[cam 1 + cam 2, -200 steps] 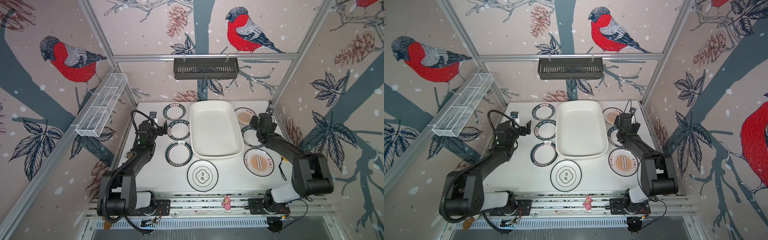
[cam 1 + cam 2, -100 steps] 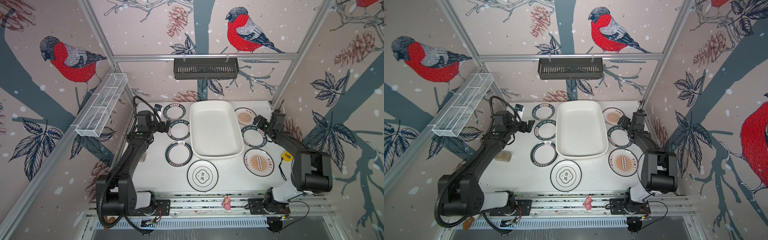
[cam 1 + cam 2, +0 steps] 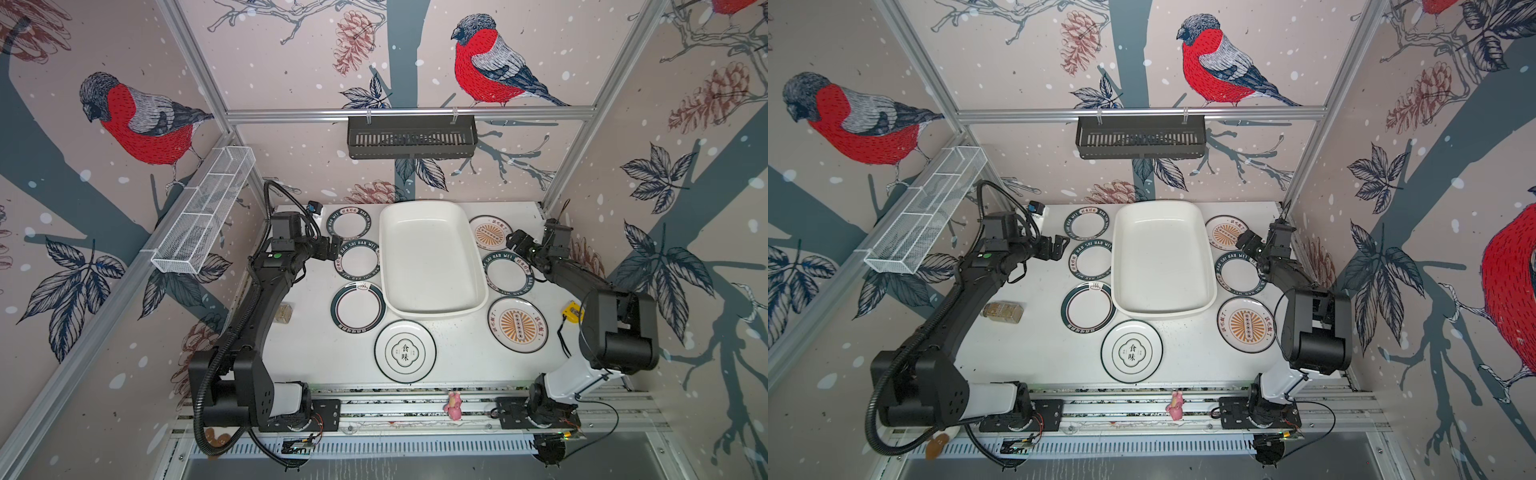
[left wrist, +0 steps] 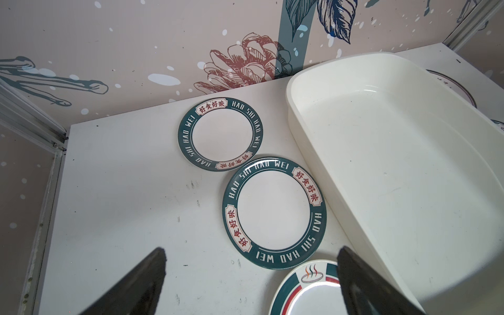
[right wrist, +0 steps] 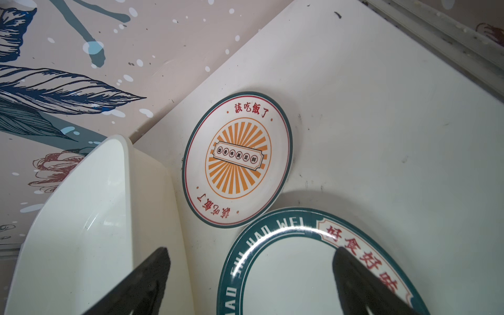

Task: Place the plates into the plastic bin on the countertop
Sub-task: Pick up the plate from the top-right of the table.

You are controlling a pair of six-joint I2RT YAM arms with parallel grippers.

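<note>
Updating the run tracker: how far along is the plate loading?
Done: nothing, the plastic bin is empty. In hand: nothing; the left gripper, open, is by the left middle green plate, the right gripper, open, by the right green plate. Left: all seven plates, on the countertop.

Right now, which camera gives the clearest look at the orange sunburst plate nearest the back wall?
The right wrist view: the far sunburst plate fills the middle, whole, its lettering readable. Both top views show that plate small, beside the plastic bin. The left wrist view catches only a rim sliver behind the bin.
</note>
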